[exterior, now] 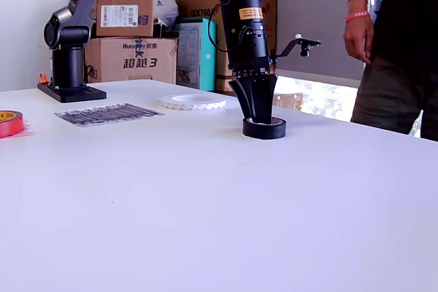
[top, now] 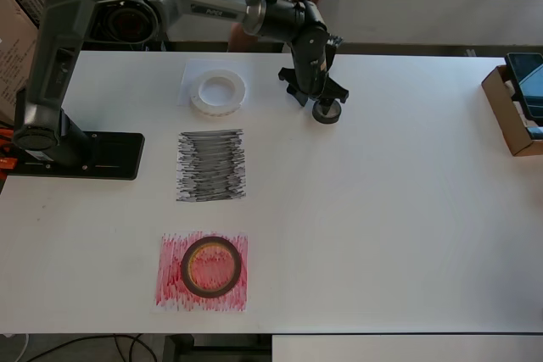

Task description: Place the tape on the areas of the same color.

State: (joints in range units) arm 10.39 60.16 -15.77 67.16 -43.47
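Observation:
The small black tape roll [top: 326, 112] stands on the bare table to the right of the white sheet in the overhead view. My gripper [exterior: 259, 118] points straight down with its fingertips at the roll [exterior: 264, 128], closing on its rim. The translucent-white ring [top: 218, 91] lies on the plain white sheet [top: 188, 74]. The dark-red ring with the yellowish core [top: 211, 266] lies on the scribbled red sheet [top: 170, 286]. The scribbled black sheet [top: 211, 165] has nothing on it.
The arm's base [top: 72, 154] stands at the overhead view's left. An open cardboard box [top: 516, 116] sits at the right edge. A person [exterior: 390, 46] stands behind the table. Cardboard boxes [exterior: 137, 52] are stacked beyond it.

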